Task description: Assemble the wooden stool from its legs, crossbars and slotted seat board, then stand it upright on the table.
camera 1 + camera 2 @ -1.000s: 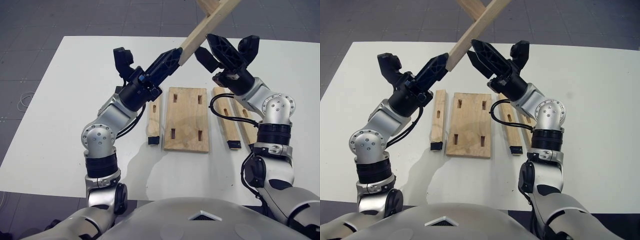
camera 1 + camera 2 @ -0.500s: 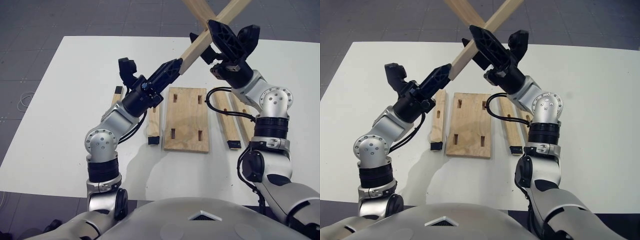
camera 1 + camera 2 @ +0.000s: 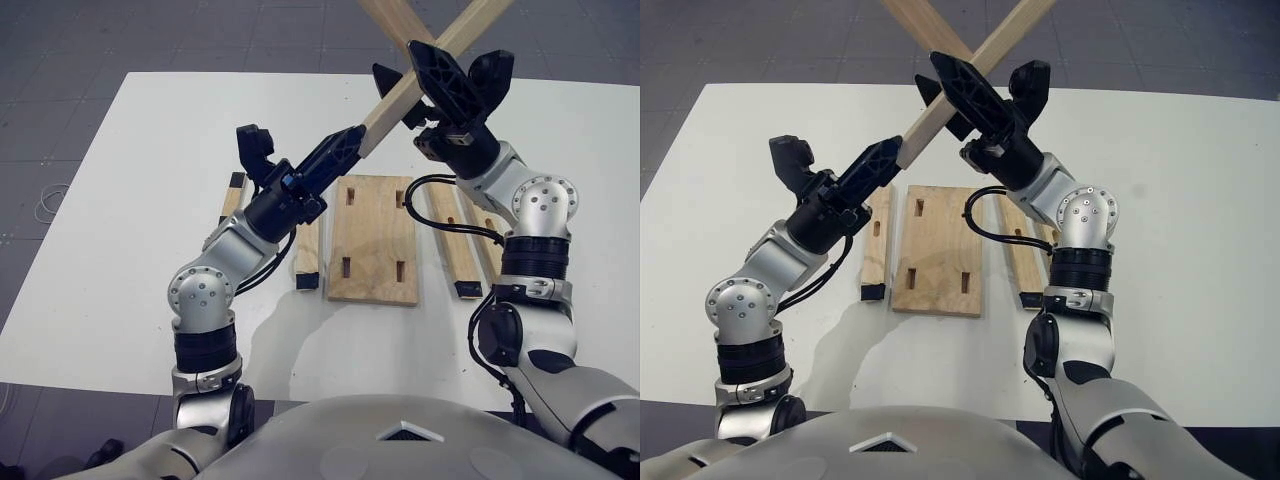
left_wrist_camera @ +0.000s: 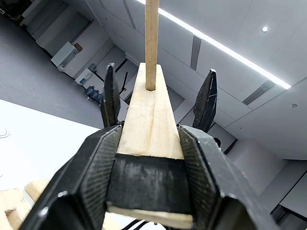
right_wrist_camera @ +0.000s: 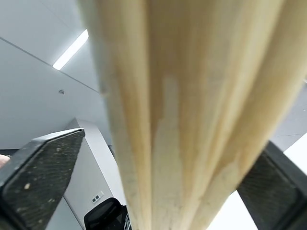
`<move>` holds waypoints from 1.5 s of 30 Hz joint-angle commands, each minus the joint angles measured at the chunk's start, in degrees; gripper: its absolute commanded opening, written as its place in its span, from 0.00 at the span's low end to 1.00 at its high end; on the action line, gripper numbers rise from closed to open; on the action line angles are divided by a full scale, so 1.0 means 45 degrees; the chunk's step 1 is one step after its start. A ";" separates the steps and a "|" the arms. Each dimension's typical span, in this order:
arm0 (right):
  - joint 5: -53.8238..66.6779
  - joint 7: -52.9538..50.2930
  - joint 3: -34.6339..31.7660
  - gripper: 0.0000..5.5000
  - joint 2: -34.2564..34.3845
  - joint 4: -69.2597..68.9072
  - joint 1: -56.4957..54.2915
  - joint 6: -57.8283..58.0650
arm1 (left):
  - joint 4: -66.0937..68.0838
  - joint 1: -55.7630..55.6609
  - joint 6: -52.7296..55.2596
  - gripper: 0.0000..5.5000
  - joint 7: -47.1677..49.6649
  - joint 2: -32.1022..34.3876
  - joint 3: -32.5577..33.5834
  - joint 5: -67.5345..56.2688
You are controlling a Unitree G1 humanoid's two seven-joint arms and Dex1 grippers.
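My left gripper point(image 3: 350, 140) is clenching 1 leg point(image 3: 392, 98) above the table point(image 3: 120, 200), with its crossbar point(image 3: 385, 15) plugged in. My right gripper point(image 3: 455, 58) is straddling the leg, spread. Closing off-centre risks levering the joint apart.

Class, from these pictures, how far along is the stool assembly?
Early. Done: one crossbar looks slotted into a leg. In hand: the left gripper clamps that leg in the air, and the open right gripper brackets the wood near the joint. Left: the seat board lies flat on the table with loose wooden pieces beside it, none joined; nothing stands upright yet.
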 commanded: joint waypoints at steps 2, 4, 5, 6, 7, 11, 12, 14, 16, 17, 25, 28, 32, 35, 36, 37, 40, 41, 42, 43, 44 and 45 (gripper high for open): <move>-0.0018 0.0052 0.0186 0.75 -0.0163 -0.0209 0.0163 0.0285 | 0.0129 -0.0290 -0.0139 0.36 -0.0065 0.0025 0.0005 0.0079; -0.0027 0.0063 0.0197 0.69 -0.0179 -0.0201 0.0169 0.0295 | 0.0136 -0.0257 -0.0175 0.36 -0.0077 0.0011 -0.0050 0.0132; -0.0049 0.0080 0.0203 0.65 -0.0195 -0.0171 0.0162 0.0277 | 0.0153 -0.0263 -0.0186 0.36 -0.0085 0.0006 -0.0054 0.0135; -0.0065 0.0093 0.0204 0.62 -0.0203 -0.0152 0.0160 0.0257 | 0.0157 -0.0265 -0.0190 0.36 -0.0090 0.0003 -0.0044 0.0122; -0.0085 0.0112 0.0200 0.60 -0.0215 -0.0110 0.0138 0.0230 | 0.0178 -0.0288 -0.0198 0.36 -0.0093 -0.0003 -0.0039 0.0126; -0.0094 0.0095 0.0095 0.47 -0.0190 -0.0004 0.0046 0.0014 | 0.0164 -0.0296 -0.0222 0.36 -0.0099 -0.0041 -0.0023 0.0121; -0.0083 0.0088 0.0088 0.44 -0.0185 -0.0037 0.0066 0.0001 | 0.0149 -0.0279 -0.0227 0.36 -0.0105 -0.0055 -0.0024 0.0118; -0.0056 0.0079 0.0057 0.39 -0.0203 -0.0065 0.0111 -0.0023 | 0.0149 -0.0275 -0.0248 0.36 -0.0112 -0.0083 0.0000 0.0102; 0.0003 0.0068 0.0000 0.37 -0.0253 -0.0089 0.0147 -0.0020 | 0.0174 -0.0295 -0.0277 0.36 -0.0105 -0.0128 0.0042 0.0087; 0.0024 0.0068 -0.0021 0.37 -0.0274 -0.0079 0.0140 -0.0019 | 0.0190 -0.0306 -0.0289 0.36 -0.0104 -0.0146 0.0057 0.0090; 0.0162 0.0035 -0.0158 0.37 -0.0311 -0.0123 0.0067 -0.0021 | 0.0307 -0.0462 -0.0353 0.36 -0.0067 -0.0302 0.0040 0.0220; 0.0138 0.0054 -0.0141 0.37 -0.0324 -0.0076 0.0017 0.0042 | 0.0322 -0.0507 -0.0346 0.36 -0.0051 -0.0327 0.0063 0.0242; 0.0147 0.0023 -0.0109 0.37 -0.0325 -0.0144 0.0013 0.0128 | 0.0319 -0.0480 -0.0312 0.36 -0.0200 -0.0292 -0.0044 0.0346; 0.0093 0.0019 -0.0075 0.37 -0.0330 -0.0107 -0.0042 0.0128 | 0.0339 -0.0507 -0.0275 0.36 -0.0198 -0.0274 -0.0110 0.0458; 0.0085 0.0013 -0.0075 0.37 -0.0329 -0.0101 -0.0048 0.0120 | 0.0347 -0.0518 -0.0271 0.36 -0.0183 -0.0262 -0.0125 0.0497; 0.0084 0.0009 -0.0075 0.37 -0.0328 -0.0110 -0.0037 0.0119 | 0.0354 -0.0521 -0.0272 0.36 -0.0123 -0.0261 -0.0125 0.0529; 0.0088 0.0018 -0.0046 0.37 -0.0331 -0.0164 0.0012 0.0141 | 0.0177 -0.0546 -0.0174 0.45 -0.0096 -0.0149 -0.0306 0.0718; 0.0103 0.0006 -0.0040 0.37 -0.0331 -0.0182 0.0008 0.0159 | 0.0079 -0.0526 -0.0123 0.47 -0.0176 -0.0120 -0.0395 0.0766; 0.0119 -0.0006 -0.0036 0.37 -0.0331 -0.0194 -0.0007 0.0177 | 0.0020 -0.0506 -0.0082 0.50 -0.0194 -0.0119 -0.0453 0.0776; 0.0121 -0.0010 -0.0029 0.37 -0.0330 -0.0201 -0.0021 0.0193 | 0.0002 -0.0483 -0.0075 0.52 -0.0201 -0.0117 -0.0497 0.0801; 0.0114 0.0009 -0.0026 0.37 -0.0342 -0.0187 -0.0036 0.0206 | 0.0017 -0.0459 -0.0080 0.55 -0.0206 -0.0110 -0.0511 0.0818; 0.0100 0.0040 -0.0028 0.37 -0.0363 -0.0165 -0.0046 0.0220 | 0.0036 -0.0438 -0.0080 0.57 -0.0219 -0.0095 -0.0505 0.0785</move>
